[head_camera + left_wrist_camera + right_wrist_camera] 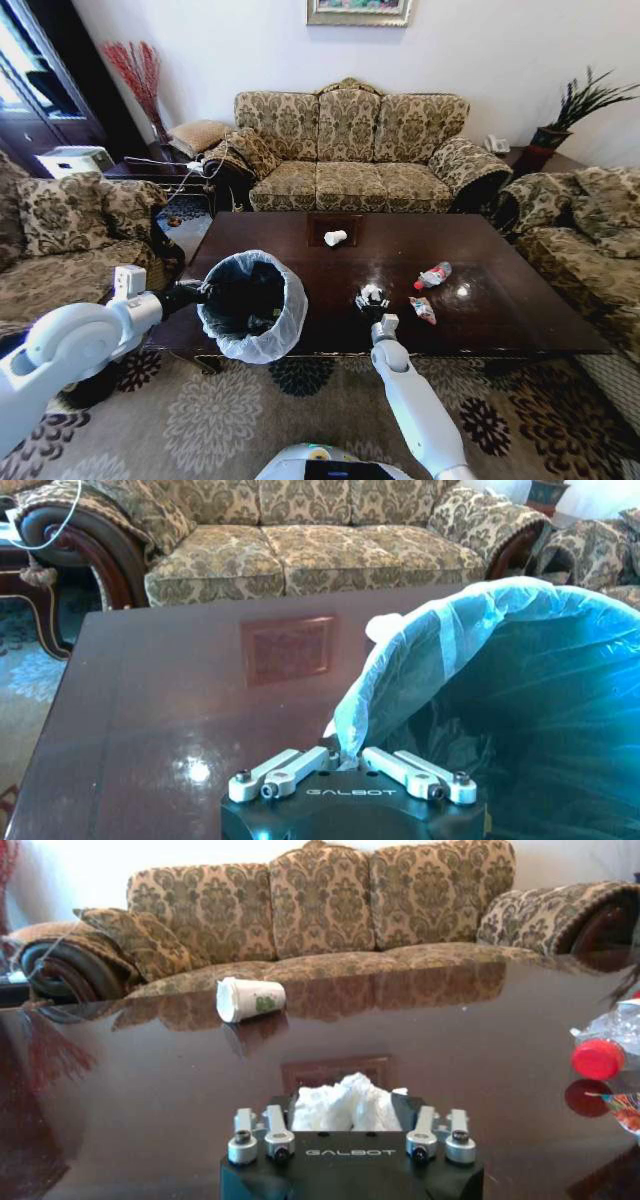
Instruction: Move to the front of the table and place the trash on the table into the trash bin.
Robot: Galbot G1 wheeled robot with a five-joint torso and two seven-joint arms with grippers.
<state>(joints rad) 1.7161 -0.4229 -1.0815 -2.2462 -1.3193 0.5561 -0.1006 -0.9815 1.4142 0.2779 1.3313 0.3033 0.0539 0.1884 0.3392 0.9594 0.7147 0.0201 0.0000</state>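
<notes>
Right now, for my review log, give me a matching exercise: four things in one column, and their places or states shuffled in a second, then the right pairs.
Things:
1. paper cup
2. paper wad
3. bottle
4. bin

Places or states:
A. held up by its rim in the left claw
B. lying on its side on the table's sofa side
C. between the fingers of the right claw
D. lying on the table beside a colourful wrapper

Pairs: 1-B, 2-C, 3-D, 4-A
</notes>
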